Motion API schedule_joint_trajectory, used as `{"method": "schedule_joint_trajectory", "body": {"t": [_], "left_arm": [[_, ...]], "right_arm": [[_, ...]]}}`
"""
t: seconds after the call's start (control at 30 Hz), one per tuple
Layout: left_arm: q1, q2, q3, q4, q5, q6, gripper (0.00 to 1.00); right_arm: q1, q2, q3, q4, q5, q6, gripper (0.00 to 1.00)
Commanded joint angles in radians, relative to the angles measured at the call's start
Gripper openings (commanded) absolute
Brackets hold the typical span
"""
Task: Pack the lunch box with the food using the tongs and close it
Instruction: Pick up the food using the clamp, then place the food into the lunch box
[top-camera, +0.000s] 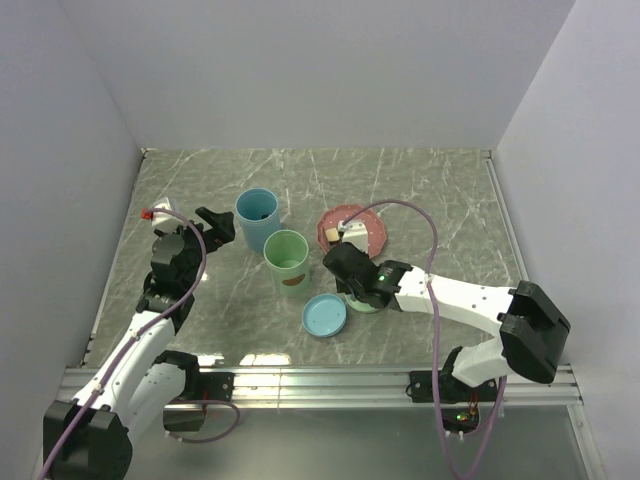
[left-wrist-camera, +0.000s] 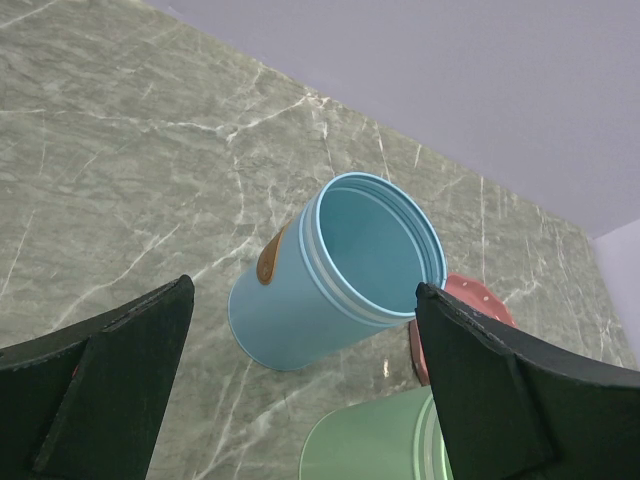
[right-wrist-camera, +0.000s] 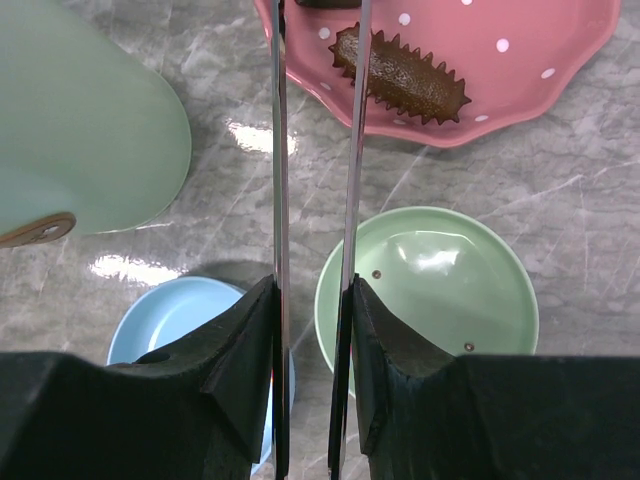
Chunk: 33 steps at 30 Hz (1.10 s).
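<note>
My right gripper is shut on the tongs, and its pads press the two slim metal arms partway together. The arms reach up over the pink dotted plate. The brown spiky elongated food piece lies on the plate with its left end under the right tong arm. A dark piece shows between the arms at the top edge. In the top view a cream block sits on the plate. The lunch box's blue tub and green tub stand upright. My left gripper hangs open beside the blue tub.
A green lid and a blue lid lie flat on the marble tabletop below my right gripper. The green tub stands just left of the tongs. White walls enclose the table on three sides.
</note>
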Motion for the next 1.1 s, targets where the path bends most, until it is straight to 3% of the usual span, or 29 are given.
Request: {"method": "schedule_joint_trajectory", "body": {"t": [0.0,0.4,0.8,0.9,1.07], "left_arm": [[0.0,0.002,-0.006,0.045,-0.001,-0.003,1.0],[0.0,-0.002,-0.006,0.041,-0.003,-0.003,0.99],[0.0,0.001,-0.004,0.038,-0.004,-0.003,0.99],[0.0,0.001,-0.003,0.037,-0.006,-0.003,1.0],[0.0,0.002,-0.003,0.037,-0.006,-0.003,0.99]], "right_arm": [[-0.009,-0.023,0.052,-0.005,0.064,-0.004,0.27],[-0.044,-0.174,0.07,-0.048,0.117,-0.044,0.27],[-0.052,-0.321,0.121,-0.004,0.029,-0.151,0.28],[-0.037,-0.339,0.115,0.03,-0.026,-0.174,0.29],[0.047,-0.318,0.133,0.018,0.014,-0.187,0.29]]}}
